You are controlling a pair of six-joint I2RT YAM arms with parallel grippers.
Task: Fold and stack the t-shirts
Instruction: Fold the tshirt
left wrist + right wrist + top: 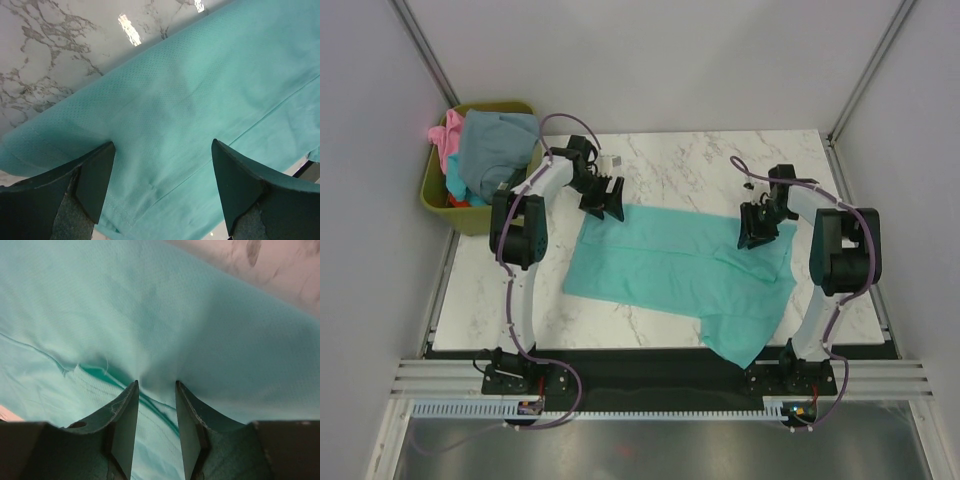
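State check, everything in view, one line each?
teal t-shirt: laid flat, far side folded over, one corner over the table near edge
left gripper: jaws wide open over shirt, holding nothing
right gripper: jaws narrowed, gap showing, tips on shirt, cloth puckered between
bin: upright, holding shirts
grey-blue t-shirt: bunched in bin
pink t-shirt: bunched in bin

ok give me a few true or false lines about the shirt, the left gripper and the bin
1. The teal t-shirt lies flat on the marble table. True.
2. The left gripper is shut on the shirt. False: its jaws stand wide open over the cloth.
3. The olive bin holds a grey-blue tee and a pink tee. True.
4. The bin sits at the table's far right corner. False: it is at the far left corner.
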